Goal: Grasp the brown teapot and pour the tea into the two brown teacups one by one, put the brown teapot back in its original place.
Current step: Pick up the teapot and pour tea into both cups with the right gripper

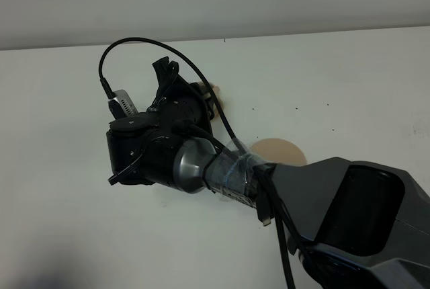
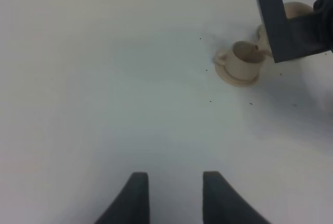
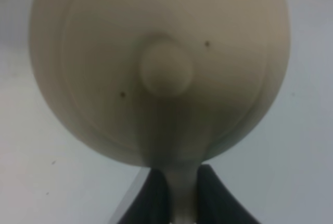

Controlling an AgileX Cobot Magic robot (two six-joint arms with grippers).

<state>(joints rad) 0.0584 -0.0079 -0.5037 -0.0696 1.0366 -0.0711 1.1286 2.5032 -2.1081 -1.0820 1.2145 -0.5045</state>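
Counter (image 1: 67, 87) white. Right pincer (image 3: 181, 177) clamped on brown teapot (image 3: 156, 62) handle, lid on. Left pincer (image 2: 174, 177) wide, empty. Wide saucer (image 1: 277, 149) apart from pot. Pot just beside teacup (image 2: 244, 56) on small saucer (image 2: 235, 79); cup contents unclear.

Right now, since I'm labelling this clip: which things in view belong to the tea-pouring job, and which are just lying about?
Job: round light-tan ceramic teapot, held by its handle in the right gripper; small light-tan ceramic cup on its saucer; flat round light-tan ceramic saucer.
Lying about: dark specks on the white table.
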